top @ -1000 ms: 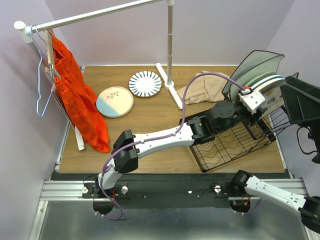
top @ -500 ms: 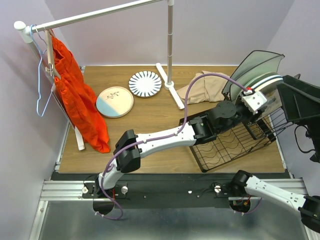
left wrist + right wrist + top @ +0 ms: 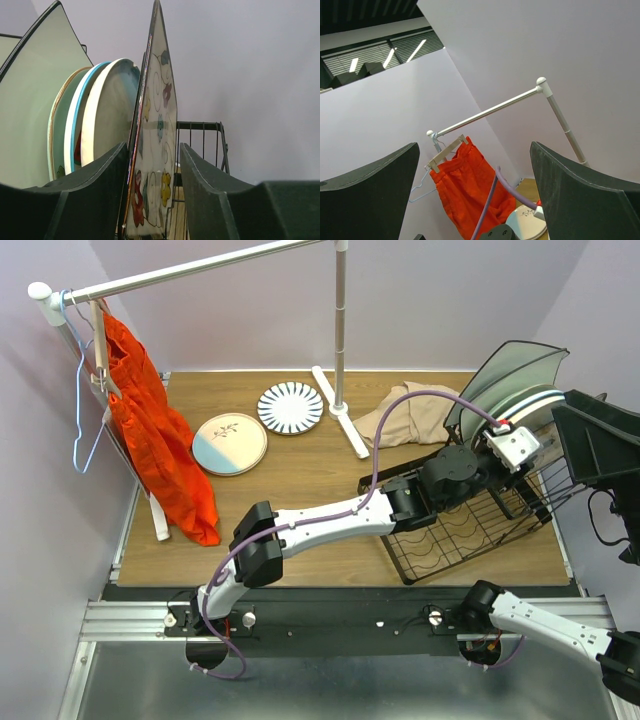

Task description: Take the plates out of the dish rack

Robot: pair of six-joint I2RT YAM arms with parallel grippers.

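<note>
Unloaded, flat on table: pink-and-blue plate, striped plate. Remaining, upright in dish rack at right: floral plate, several other plates behind it. Judged under halfway. Astride floral plate, part-spread, not visibly clamped: left end effector. Spread wide, empty: right end effector.

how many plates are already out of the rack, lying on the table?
2. A pink-and-blue plate lies left of centre, a striped plate just behind it by the clothes rail's foot. The left arm or beige cloth could hide another.
</note>
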